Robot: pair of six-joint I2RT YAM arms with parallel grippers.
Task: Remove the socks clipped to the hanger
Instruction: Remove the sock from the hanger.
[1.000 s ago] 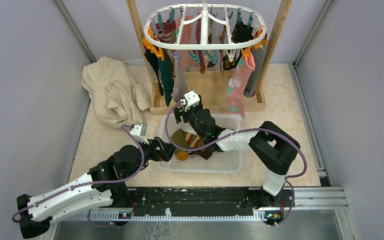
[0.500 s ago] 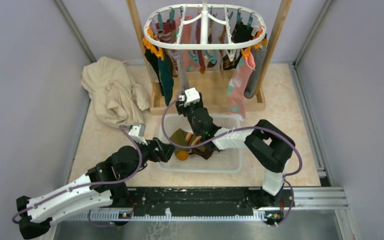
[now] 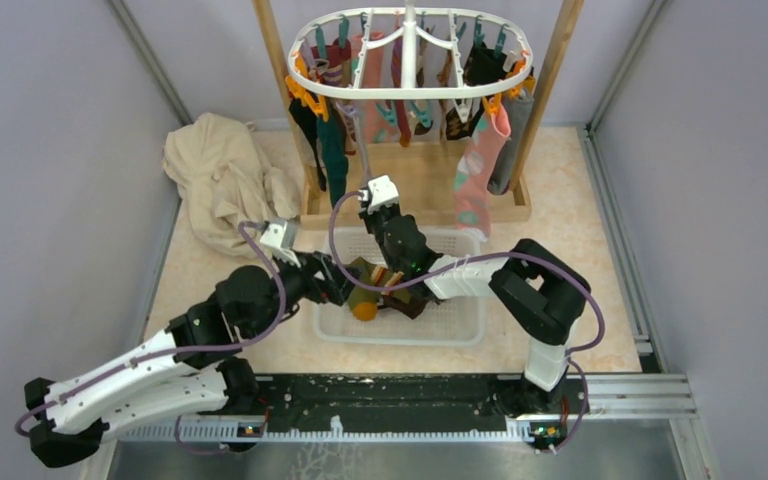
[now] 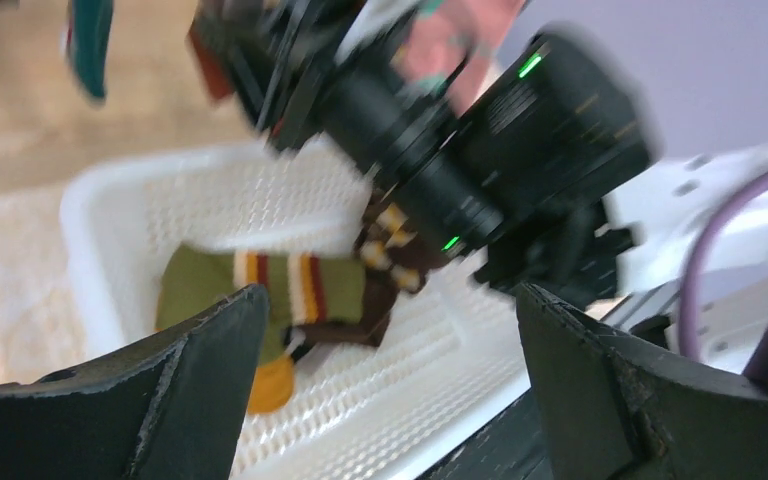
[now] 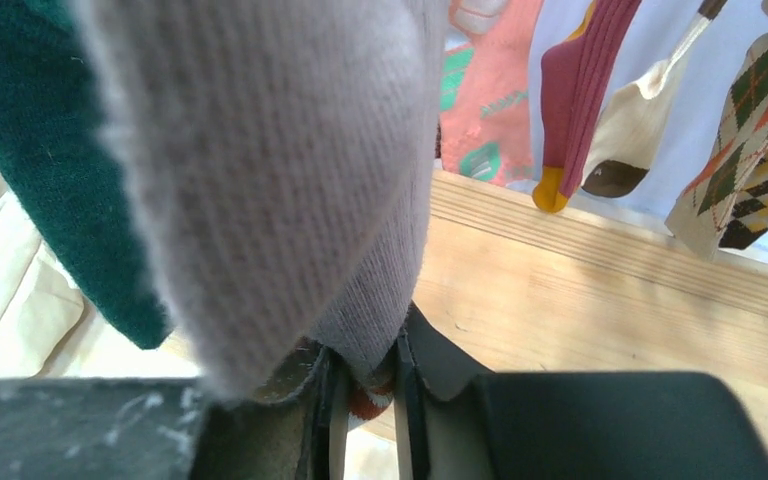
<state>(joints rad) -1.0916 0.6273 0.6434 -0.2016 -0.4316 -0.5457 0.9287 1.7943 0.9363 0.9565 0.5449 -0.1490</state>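
Observation:
The white oval hanger (image 3: 412, 92) hangs at the back with several socks clipped under it. My right gripper (image 3: 369, 193) (image 5: 365, 365) is shut on the lower tip of a grey sock (image 3: 362, 150) (image 5: 280, 170) that still hangs from its clip. A dark green sock (image 5: 50, 180) hangs just left of it; pink, red and argyle socks (image 5: 730, 170) hang behind. My left gripper (image 3: 345, 285) (image 4: 390, 298) stands open at the left edge of the white basket (image 3: 460, 335), with nothing between its fingers. An olive striped sock (image 4: 280, 285) lies in the basket.
A wooden frame (image 3: 552, 80) carries the hanger, and its base board (image 3: 420, 180) lies behind the basket. A crumpled beige cloth (image 3: 222, 185) lies at the back left. Grey walls close in both sides. The right arm reaches across over the basket (image 4: 90, 250).
My right gripper moved up and back to the grey sock and closed on its tip. The left arm moved up, raising its open gripper higher.

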